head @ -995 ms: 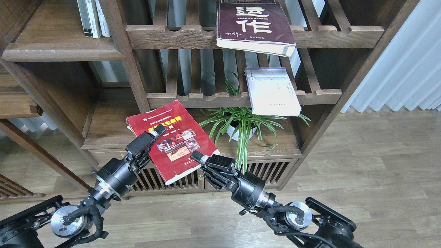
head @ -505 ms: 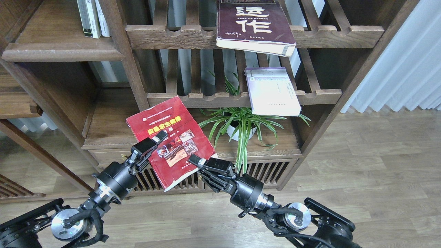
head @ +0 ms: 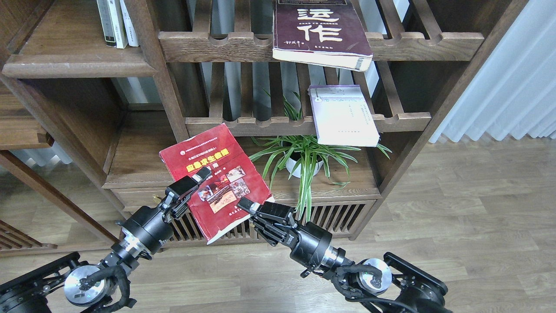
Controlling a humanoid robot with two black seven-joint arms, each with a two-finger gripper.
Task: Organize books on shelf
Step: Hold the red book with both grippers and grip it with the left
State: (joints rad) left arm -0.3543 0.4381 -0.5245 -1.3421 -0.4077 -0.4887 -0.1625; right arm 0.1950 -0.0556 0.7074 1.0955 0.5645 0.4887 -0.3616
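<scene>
The red book (head: 219, 174) with a photo collage is held tilted in front of the lower cabinet, between both grippers. My left gripper (head: 193, 181) is shut on its left edge, one finger lying over the cover. My right gripper (head: 246, 206) is shut on its lower right edge. The pale lavender-white book (head: 345, 115) lies on the middle slatted rack. The thick maroon book (head: 319, 32) with white characters lies on the upper slatted rack, overhanging its front rail. The solid plank shelf (head: 74, 58) is at the upper left.
Thin white- and grey-spined books (head: 117, 21) stand near the front of the plank shelf. A potted spider plant (head: 302, 156) stands on the lower board right of the red book. A dark upright post (head: 156, 65) separates shelf and racks. A curtain (head: 512, 78) hangs at the right.
Both grippers have sunk slightly with the red book, the right one also to the left; the book's lower corner now hangs lower. The other two books have not moved.
</scene>
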